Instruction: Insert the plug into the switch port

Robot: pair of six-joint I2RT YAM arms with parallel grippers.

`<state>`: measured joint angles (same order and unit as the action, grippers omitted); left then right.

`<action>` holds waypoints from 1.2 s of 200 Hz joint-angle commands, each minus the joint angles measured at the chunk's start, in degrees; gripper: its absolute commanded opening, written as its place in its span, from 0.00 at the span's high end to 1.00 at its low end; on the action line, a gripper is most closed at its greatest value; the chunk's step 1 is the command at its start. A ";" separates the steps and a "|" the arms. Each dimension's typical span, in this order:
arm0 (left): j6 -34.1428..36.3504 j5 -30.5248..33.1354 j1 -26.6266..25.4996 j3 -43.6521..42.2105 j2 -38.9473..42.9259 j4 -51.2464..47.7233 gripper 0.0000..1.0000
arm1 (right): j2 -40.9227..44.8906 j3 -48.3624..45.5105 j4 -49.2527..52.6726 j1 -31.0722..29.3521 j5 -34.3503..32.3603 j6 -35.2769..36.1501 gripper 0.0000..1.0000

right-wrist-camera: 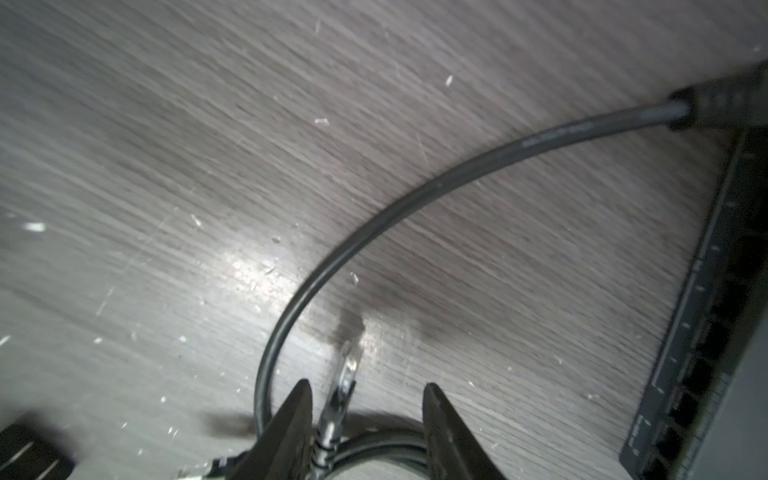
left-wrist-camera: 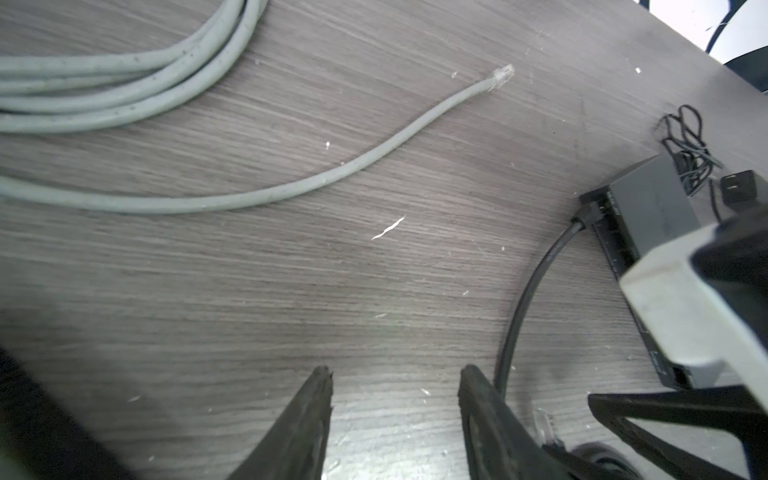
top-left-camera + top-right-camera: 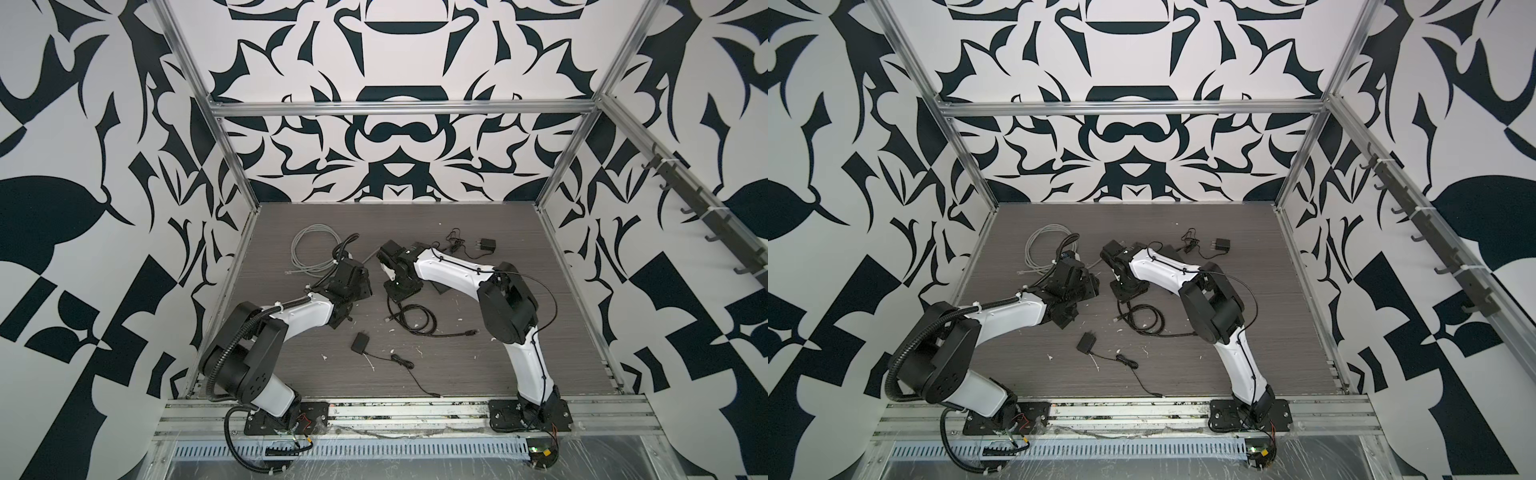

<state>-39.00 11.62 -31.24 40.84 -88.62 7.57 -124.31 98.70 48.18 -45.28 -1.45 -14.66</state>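
- The left claw [image 2: 397, 386] hangs over a bare stretch of the grey wood-grain surface [image 3: 478, 365], left of centre. Its fingers are spread with nothing between them.
- The right claw [image 1: 368, 384] is at the middle of the surface, just right of the left one, and points down. Its fingers are spread too.
- The clear plug [image 1: 347, 370] lies between the right claw's fingers. It sits close against one finger, with a plain gap to the other, so it is not pinched. Whether it touches the nearer finger I cannot tell.
- The clear plug is the loose end of the black cable [image 1: 436, 183]. The cable arcs away across the surface, and its other end sits in a port at one end of the switch [image 1: 715, 324].
- The switch is a flat black box that lies just right of the clear plug, with its row of ports facing the claw. In both top views the right arm hides most of it.
- The grey cable [image 2: 345, 168] lies coiled at the far left. One end, with its own clear connector, trails loose towards the middle, well apart from the switch.
- A black power adapter [image 3: 485, 244] with a tangle of thin wire lies far right of the switch.
- A second black adapter [image 3: 358, 344] lies near centre, its thin lead running towards the near edge.
- Small white flecks are scattered over the surface.
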 commanded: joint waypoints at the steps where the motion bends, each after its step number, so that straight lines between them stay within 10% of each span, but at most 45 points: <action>1: -0.63 0.95 0.17 -1.21 -0.54 1.50 0.47 | -0.32 3.01 3.29 -0.58 -2.46 -0.68 0.54; 103: 1.52 -2.95 -0.04 0.63 -1.46 2.18 0.48 | 2.94 1.95 0.48 1.43 3.53 -1.67 0.80; 198: 5.97 -30.40 -2.94 3.69 -6.45 20.94 0.50 | 16.18 -12.56 -18.62 14.78 26.06 -5.24 0.85; 240: 5.91 -22.50 -1.74 3.16 -6.29 16.48 0.50 | 17.15 -13.20 -14.61 15.84 20.86 -2.94 0.74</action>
<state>-32.77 -13.54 -34.11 44.60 -95.55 23.73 -109.75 85.19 31.66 -28.91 21.43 -19.22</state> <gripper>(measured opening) 0.495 0.219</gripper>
